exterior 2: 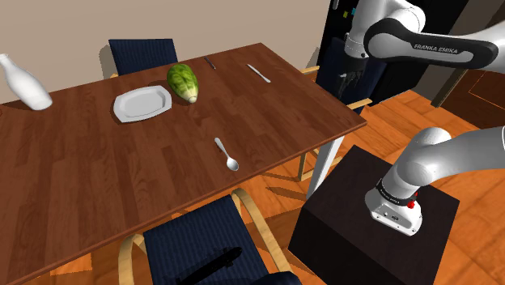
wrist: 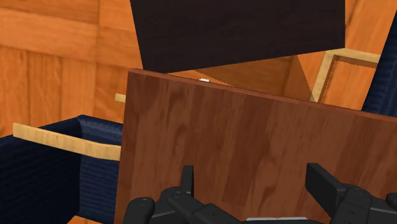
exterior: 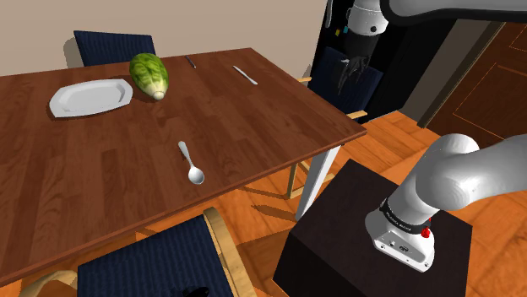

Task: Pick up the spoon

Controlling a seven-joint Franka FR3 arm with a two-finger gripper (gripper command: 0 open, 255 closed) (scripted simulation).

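Observation:
A silver spoon (exterior: 191,163) (exterior 2: 227,154) lies flat on the brown wooden table (exterior: 101,177) (exterior 2: 97,178), near the edge facing the stand, its bowl towards that edge. My black gripper (exterior: 350,72) (exterior 2: 352,79) hangs high up over the table's end at the shoulder view's right, far from the spoon with a blue chair off to the side. In the wrist view its two fingers (wrist: 186,179) stand wide apart with nothing between them, so the gripper (wrist: 254,191) is open, and below it lies a corner of the table (wrist: 242,146).
On the table are a white plate (exterior: 89,97), a green cabbage (exterior: 149,73), a knife (exterior: 245,74), a dark utensil (exterior: 191,62) and a white bottle (exterior 2: 24,82). Blue chairs (exterior: 152,261) (exterior: 110,44) stand around it. The black stand (exterior: 372,245) is beside the table's corner.

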